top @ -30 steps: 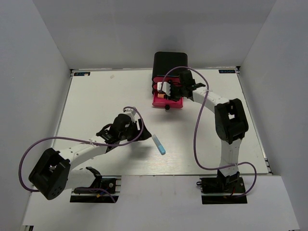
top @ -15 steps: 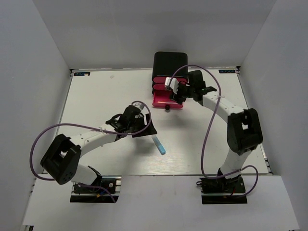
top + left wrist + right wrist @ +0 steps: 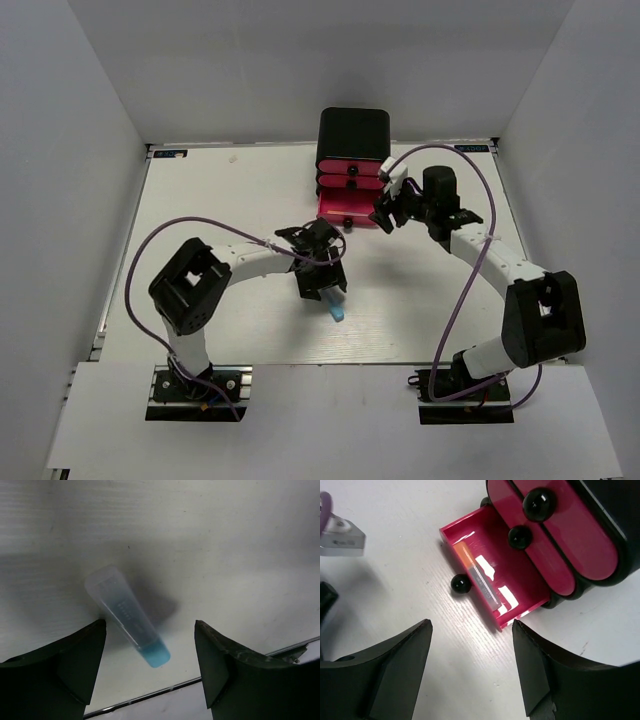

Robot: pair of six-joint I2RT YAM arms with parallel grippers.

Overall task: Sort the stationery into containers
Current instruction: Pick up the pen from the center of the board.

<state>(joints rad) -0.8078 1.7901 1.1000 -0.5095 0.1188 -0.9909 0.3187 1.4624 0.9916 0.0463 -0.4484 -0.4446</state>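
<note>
Left wrist view: my left gripper [image 3: 150, 624] stood wide, straddling the blue marker [image 3: 127, 617] on the table [image 3: 225, 540], ready to close. My right gripper [image 3: 471, 625], wide and empty, hung beside the pulled-out drawer [image 3: 461, 523], an orange-grey marker [image 3: 477, 575] inside.

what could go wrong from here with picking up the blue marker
1. The blue marker lies slanted between the open fingers of the left gripper, so closing could twist or roll it away, maybe towards the table edge close by.
2. The right gripper, open, hangs right by the open bottom drawer; carrying the marker there could bring the two arms together or knock the drawer.
</note>
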